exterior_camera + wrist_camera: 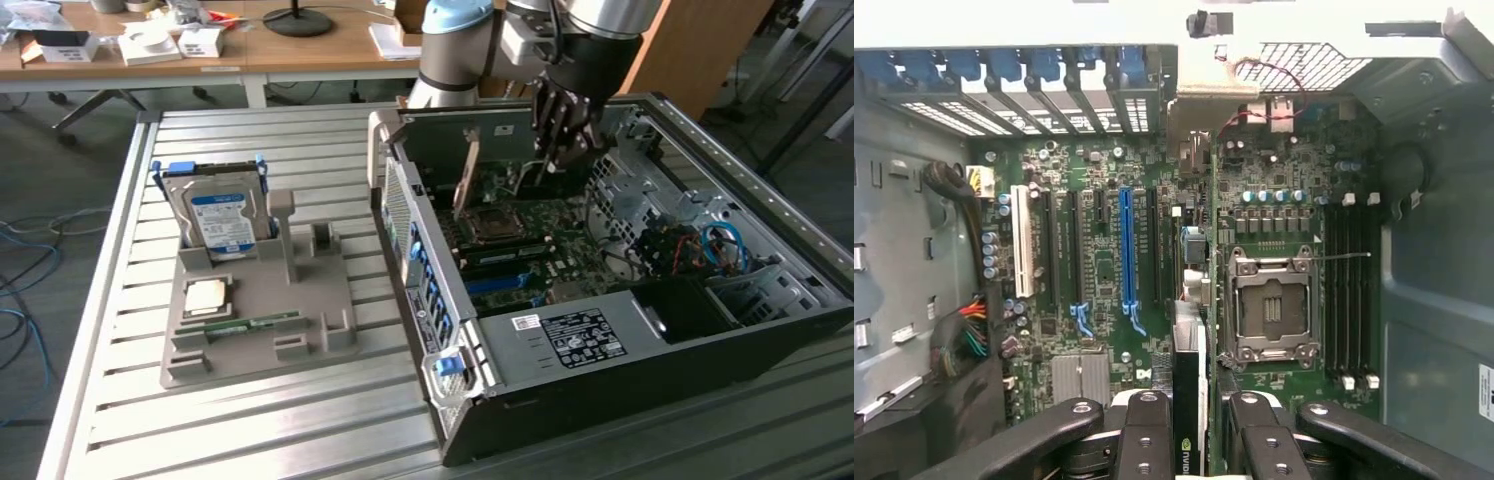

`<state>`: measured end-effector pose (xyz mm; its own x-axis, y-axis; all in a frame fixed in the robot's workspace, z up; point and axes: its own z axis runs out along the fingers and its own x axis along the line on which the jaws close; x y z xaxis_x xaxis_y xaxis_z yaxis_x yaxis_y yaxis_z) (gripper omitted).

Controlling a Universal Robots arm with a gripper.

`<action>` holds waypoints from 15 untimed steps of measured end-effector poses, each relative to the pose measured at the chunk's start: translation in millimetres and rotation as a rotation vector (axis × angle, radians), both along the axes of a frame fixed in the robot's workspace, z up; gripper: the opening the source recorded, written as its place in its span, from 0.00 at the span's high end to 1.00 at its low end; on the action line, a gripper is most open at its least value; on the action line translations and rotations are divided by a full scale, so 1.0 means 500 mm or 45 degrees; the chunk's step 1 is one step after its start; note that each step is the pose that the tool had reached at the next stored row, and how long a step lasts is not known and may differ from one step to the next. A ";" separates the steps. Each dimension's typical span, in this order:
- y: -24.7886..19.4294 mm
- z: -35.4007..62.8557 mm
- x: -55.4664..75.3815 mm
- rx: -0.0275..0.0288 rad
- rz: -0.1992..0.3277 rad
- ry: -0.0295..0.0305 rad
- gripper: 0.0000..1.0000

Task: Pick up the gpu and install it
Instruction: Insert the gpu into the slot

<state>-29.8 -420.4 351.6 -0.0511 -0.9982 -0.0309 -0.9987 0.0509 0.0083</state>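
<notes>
Open black tower computer case on slatted metal table contains one green motherboard with one empty steel processor socket, one blue expansion slot and one white slot among black ones.

Dark-green flat gpu card is held on edge above the board, on the near side of the socket. The black gripper is closed narrowly on its right end, fingers flanking it.

Grey moulded tray, left, holds one silver hard drive, one square processor chip and one narrow green memory stick.

The card's lower edge is hidden, but it is not seated yet.
</notes>
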 end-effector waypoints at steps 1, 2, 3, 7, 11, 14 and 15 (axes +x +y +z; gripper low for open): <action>0.0000 -0.001 0.000 0.0000 0.000 0.0000 0.73; 0.0000 -0.002 0.000 0.0001 0.000 0.0000 0.73; 0.0000 -0.003 0.000 0.0001 0.000 -0.0001 0.73; 0.0000 -0.007 0.000 0.0000 0.000 0.0000 0.73; 0.0000 -0.011 0.000 -0.0001 0.000 0.0000 0.73; -0.0001 -0.011 0.000 -0.0002 0.000 0.0001 0.73; 0.0000 -0.011 0.000 0.0000 0.000 0.0000 0.73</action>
<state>-30.0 -420.4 345.9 -0.0511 -0.9982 -0.0309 -0.9987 0.0509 0.0083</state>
